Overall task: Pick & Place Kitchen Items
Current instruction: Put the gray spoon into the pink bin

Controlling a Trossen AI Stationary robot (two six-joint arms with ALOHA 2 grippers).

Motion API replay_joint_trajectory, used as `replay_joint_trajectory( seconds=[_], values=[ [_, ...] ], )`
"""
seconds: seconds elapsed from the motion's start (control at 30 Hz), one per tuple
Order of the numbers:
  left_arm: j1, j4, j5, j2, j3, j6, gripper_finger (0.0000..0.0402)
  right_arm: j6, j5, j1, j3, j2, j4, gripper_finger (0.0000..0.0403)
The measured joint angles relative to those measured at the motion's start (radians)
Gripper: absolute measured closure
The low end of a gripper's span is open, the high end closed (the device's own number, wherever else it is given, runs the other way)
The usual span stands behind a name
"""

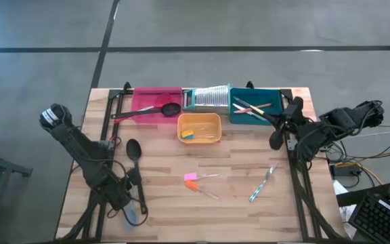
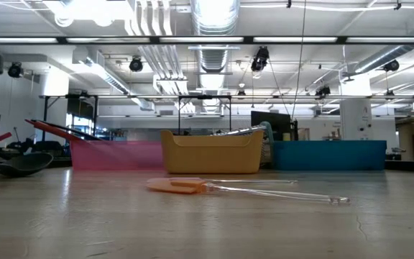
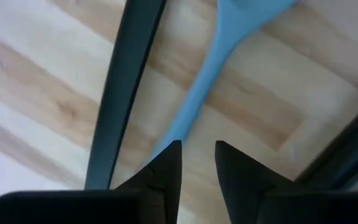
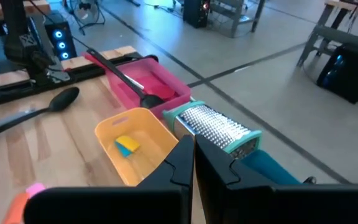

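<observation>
table (image 1: pixel 249 210) front-left: left gripper (image 3: pixel 197 163) low over the blue spoon (image 3: pixel 219 68), fingers slightly spread astride its handle, beside the black ladle (image 1: pixel 135 163). light, stiff, slick plastic; pinch mid-handle. right gripper (image 4: pixel 193 155) (image 1: pixel 276 116) pressed together, parked above the teal tray.

Pink tray (image 1: pixel 151 102), orange tray (image 1: pixel 199 128), teal tray (image 1: pixel 252 108), black spoon (image 1: pixel 135 159).

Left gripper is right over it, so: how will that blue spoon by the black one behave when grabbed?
The blue spoon looks like thin plastic, so probably light and a little bendy. Its flat-lying, narrow handle may skid or pivot under the left gripper. The black spoon lies close beside it and could get nudged.
</observation>
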Motion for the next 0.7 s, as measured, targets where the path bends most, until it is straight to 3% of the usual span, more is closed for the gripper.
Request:
replay_joint_trajectory(
  seconds=[0.7],
  values=[
    [0.000, 0.286, 0.013, 0.001, -0.126, 0.060, 0.0312, -0.034, 0.001, -0.001, 0.017, 0.000, -0.001, 0.0394]
  ],
)
